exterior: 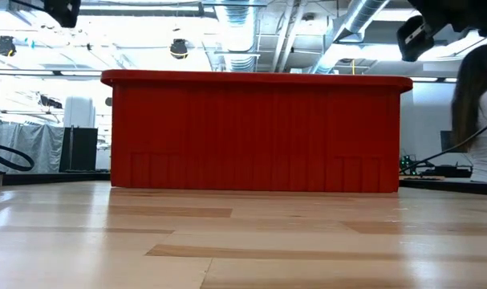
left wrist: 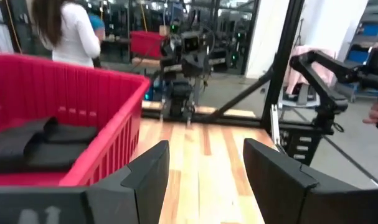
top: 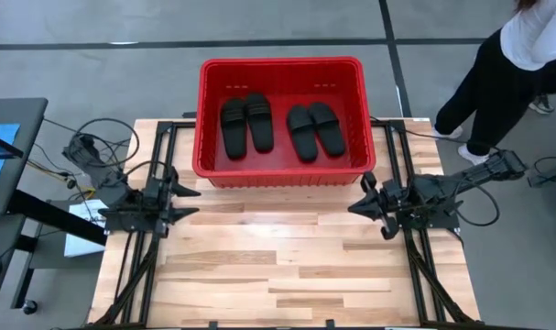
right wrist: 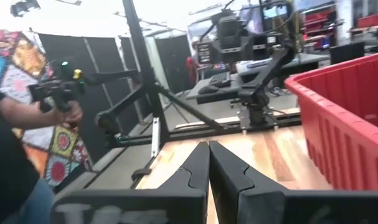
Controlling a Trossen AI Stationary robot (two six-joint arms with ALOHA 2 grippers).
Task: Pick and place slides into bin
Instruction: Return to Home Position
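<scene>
Slides (top: 259, 121) are all accounted for, 4 of them, laid flat on the floor of the bin (top: 279, 62) and sorted as two side-by-side pairs. One pair is toward the bin's left half, the other toward its right half, w/ a strip of red showing btw the pairs. The bin is parked at the far edge of the counter (top: 278, 266), roughly centred. From the low view only the bin's ribbed front wall (exterior: 255, 132) can be made out; whatever is inside is hidden from there. In the left wrist view one pair (left wrist: 33, 140) is caught over the rim, dark against the red. Left arm (top: 136, 209) is held above the counter's left side, just in front of the bin's near-left corner and pointed inward. Its jaws are partly open, w/ nothing btw the fingers (left wrist: 148, 177). Right arm (top: 424, 197) is mirrored at the right side, near the bin's near-right corner, also pointed inward. Its jaws are pressed together, fingers (right wrist: 198, 168) touching along their length, nothing gripped. Neither arm is touching the bin. A person (top: 525, 37) in a white top and black trousers is seen standing on the floor off the counter's far right corner.
</scene>
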